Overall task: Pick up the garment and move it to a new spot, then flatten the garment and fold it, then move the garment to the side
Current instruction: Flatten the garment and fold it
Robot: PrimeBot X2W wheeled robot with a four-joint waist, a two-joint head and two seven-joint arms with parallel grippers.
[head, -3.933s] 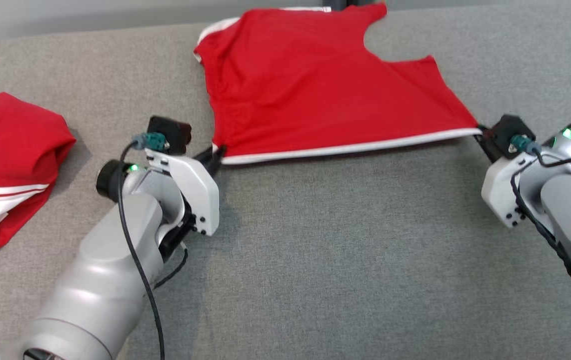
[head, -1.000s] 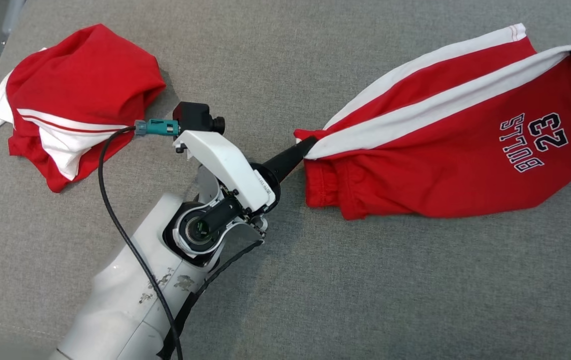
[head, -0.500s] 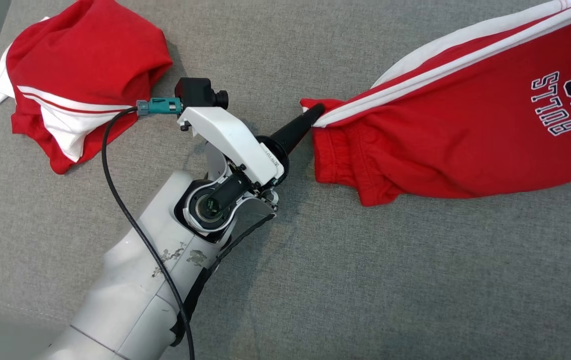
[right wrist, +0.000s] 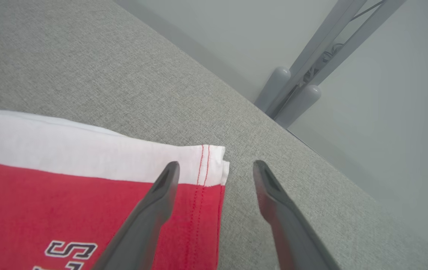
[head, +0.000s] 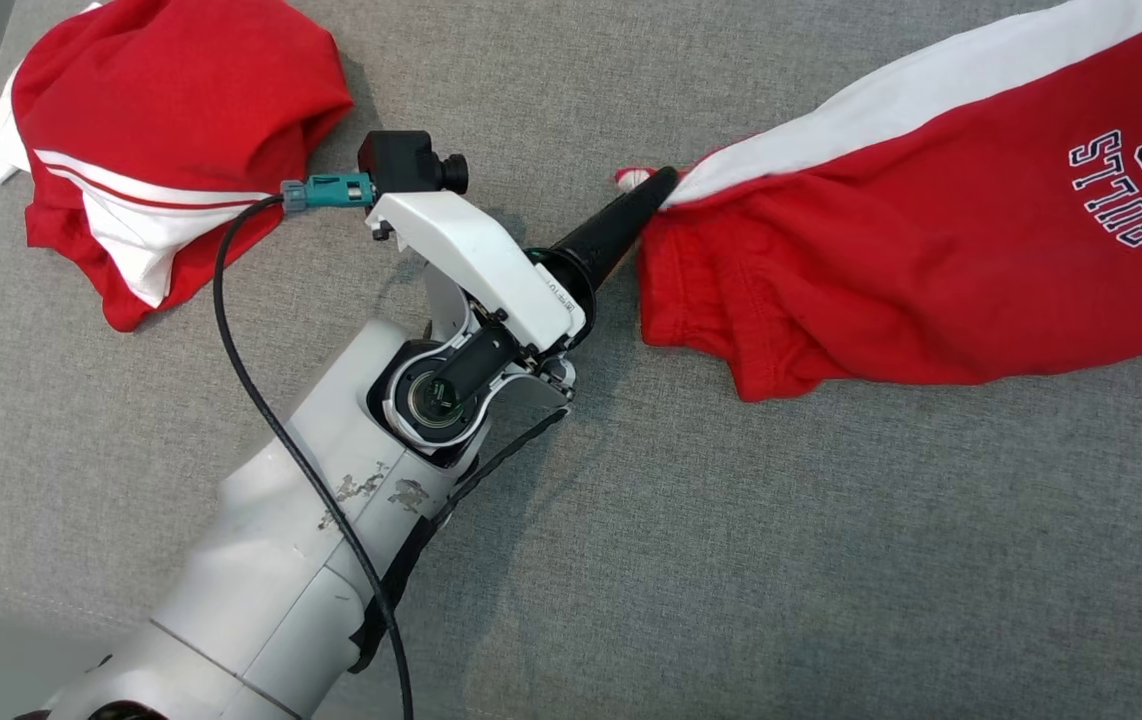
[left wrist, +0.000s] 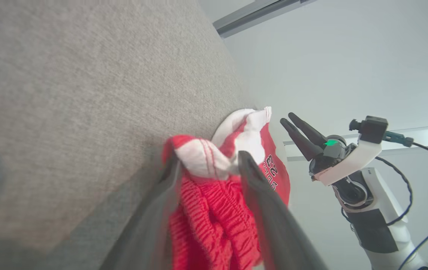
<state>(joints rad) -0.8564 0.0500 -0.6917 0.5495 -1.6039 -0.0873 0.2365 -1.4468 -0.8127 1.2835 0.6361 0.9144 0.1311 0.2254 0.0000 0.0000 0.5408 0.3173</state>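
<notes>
Fingers parted on the left gripper [left wrist: 208,161], with the waistband corner of the red shorts with white stripe [head: 911,270] bunched between them. The right gripper [right wrist: 216,167] gapes over the hem corner, gripping nothing. Shorts lie on the grey woven surface [head: 731,550], with a pale wall [right wrist: 386,112] beyond.

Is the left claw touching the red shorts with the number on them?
Touching. In the left wrist view the shorts bunch up between the fingers of the left claw, pressing against both.

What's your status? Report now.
Left gripper open around waistband corner of red Bulls shorts. Right gripper open at their hem corner. Second red garment lies apart; nothing blocking.
</notes>
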